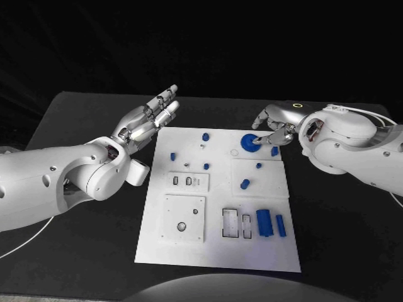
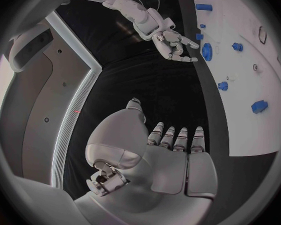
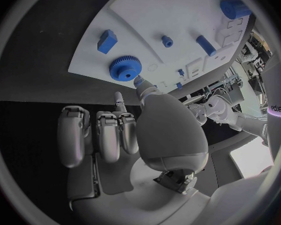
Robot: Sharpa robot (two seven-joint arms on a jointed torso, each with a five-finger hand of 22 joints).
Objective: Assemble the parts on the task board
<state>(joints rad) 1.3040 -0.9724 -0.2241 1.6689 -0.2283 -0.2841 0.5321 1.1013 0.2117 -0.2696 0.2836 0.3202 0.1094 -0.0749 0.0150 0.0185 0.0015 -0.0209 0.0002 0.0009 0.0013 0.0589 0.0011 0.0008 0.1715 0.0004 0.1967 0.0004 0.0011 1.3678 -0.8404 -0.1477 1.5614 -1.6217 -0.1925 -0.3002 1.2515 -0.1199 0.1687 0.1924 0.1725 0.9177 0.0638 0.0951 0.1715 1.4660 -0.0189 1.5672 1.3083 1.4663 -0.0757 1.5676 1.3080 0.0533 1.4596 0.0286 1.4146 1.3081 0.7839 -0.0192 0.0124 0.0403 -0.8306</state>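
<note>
1. The left hand (image 1: 152, 119) hovers just off the left edge of the white board (image 1: 165, 251), fingers straight and spread, holding nothing.
2. Near the board's far edge, right of middle, lies a blue gear (image 1: 250, 142). Other small blue pieces dot the board, and two blue cylinders (image 1: 271, 223) lie side by side toward its near right corner.
3. The right hand (image 1: 276, 124) reaches in from the far right corner. One fingertip (image 3: 139, 81) touches the raised hub of the gear; the other fingers are curled back, so the gear is touched, not gripped.
4. The step in hand looks like taking up or nudging the gear. To do it well, bring a second finger to the opposite side of the hub, pinch across it, and lift straight up so the gear does not skate over the smooth board.
</note>
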